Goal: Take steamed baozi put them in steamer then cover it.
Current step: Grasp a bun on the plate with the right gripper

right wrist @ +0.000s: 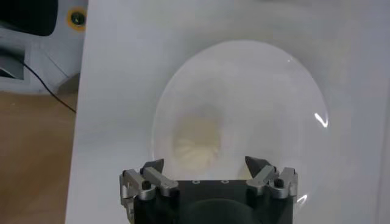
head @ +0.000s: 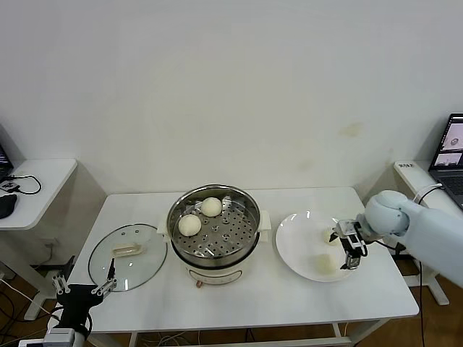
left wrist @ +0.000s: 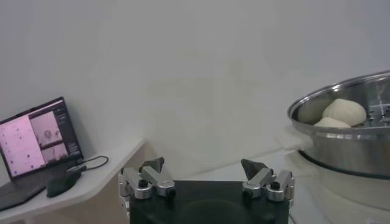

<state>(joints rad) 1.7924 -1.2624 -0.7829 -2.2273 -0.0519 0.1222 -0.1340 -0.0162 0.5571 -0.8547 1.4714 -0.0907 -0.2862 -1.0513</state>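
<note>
Four steamed baozi show in the head view, all small, smooth, round and cream-white. Two baozi in the steamer (head: 200, 216) sit side by side on the perforated tray, toward its left and rear; the left wrist view shows them (left wrist: 341, 112) over the shiny rim. Two baozi on the plate (head: 325, 249) lie toward its right side, one near the front (head: 324, 263) and one farther back (head: 330, 236). In the right wrist view one of them (right wrist: 196, 144) shows a pleated, swirled top.

The right gripper (head: 346, 247) hovers over the right part of the white plate (head: 296, 246), between the two buns there and close above them, its fingers spread apart and holding nothing. In its wrist view the gripper (right wrist: 207, 165) has the pleated bun ahead of its fingertips and roughly in line with the gap between them.

The steamer (head: 214, 225) is a round stainless-steel pot on a white base, uncovered, at the middle of the white table (head: 253, 303). The cover (head: 128, 256), clear glass with a metal rim and a cream oblong handle, lies flat on the table just left of the steamer. The plate lies just right of it.

The left gripper (head: 83, 285) waits raised at the table's front-left edge, in front of the cover, its fingers spread and empty. Its wrist view shows a laptop (left wrist: 33, 149) on a side desk.
</note>
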